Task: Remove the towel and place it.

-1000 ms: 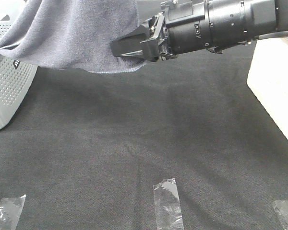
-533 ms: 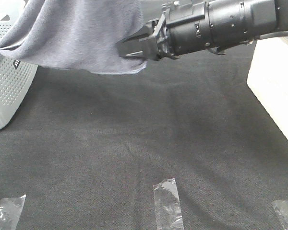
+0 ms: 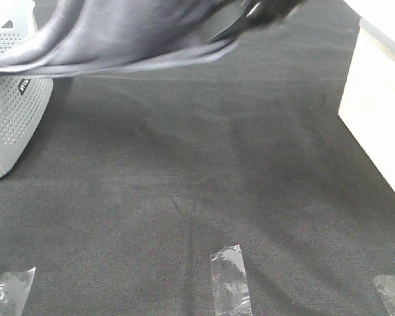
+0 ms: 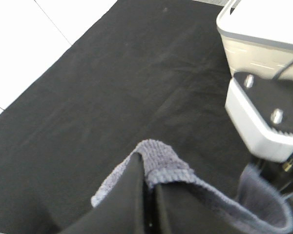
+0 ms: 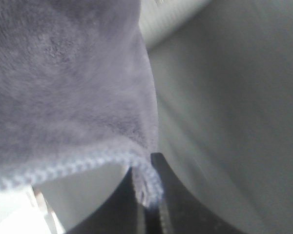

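Observation:
The grey-lavender towel (image 3: 118, 36) hangs stretched in the air across the back of the high view, from the white perforated basket (image 3: 6, 105) at the left towards the right. My right gripper (image 3: 225, 26) is a blurred dark shape at the towel's right end. The right wrist view shows its fingers (image 5: 158, 195) shut on the towel's stitched hem (image 5: 78, 163). My left gripper (image 4: 147, 195) is shut on a corner of the towel (image 4: 161, 158), above the black cloth. The high view does not show the left gripper.
Black felt-like cloth (image 3: 197, 178) covers the table. A pale box (image 3: 375, 112) stands at the right edge. Three strips of clear tape (image 3: 230, 280) lie along the front. A white and grey housing (image 4: 263, 112) shows close by in the left wrist view.
My right gripper closed on the towel's edge and pulled it up and back, mostly leaving the high view. The towel's hanging belly rose and drew taut.

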Available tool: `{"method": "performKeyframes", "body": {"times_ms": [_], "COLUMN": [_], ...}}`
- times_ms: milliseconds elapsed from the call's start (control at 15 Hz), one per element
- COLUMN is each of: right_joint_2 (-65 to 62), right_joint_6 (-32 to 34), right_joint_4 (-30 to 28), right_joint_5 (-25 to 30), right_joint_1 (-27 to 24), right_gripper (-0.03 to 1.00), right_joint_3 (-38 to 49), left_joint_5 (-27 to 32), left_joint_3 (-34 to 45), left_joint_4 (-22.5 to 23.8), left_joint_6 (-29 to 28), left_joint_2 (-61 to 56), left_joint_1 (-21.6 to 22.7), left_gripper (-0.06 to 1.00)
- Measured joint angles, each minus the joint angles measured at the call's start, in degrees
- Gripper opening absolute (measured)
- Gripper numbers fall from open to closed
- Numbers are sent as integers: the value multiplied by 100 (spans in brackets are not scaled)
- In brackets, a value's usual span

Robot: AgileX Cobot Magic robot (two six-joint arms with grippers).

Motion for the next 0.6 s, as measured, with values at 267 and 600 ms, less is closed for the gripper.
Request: {"method": "performKeyframes", "body": {"times_ms": [267, 600], "right_joint_2": [0, 338], "right_joint_6": [1392, 1387], "right_joint_4": [-1851, -2853], "right_joint_5": [1375, 951], "right_joint_1": [0, 0], "right_gripper": [2, 2], "right_joint_3": [-1719, -3443], "left_joint_5": [-63, -928], "left_joint_3": [0, 0], "left_joint_4": [728, 1272], "left_joint_6": [29, -80], "left_joint_2": [0, 0], "left_joint_1": [6, 596], "left_gripper": [0, 0]}}
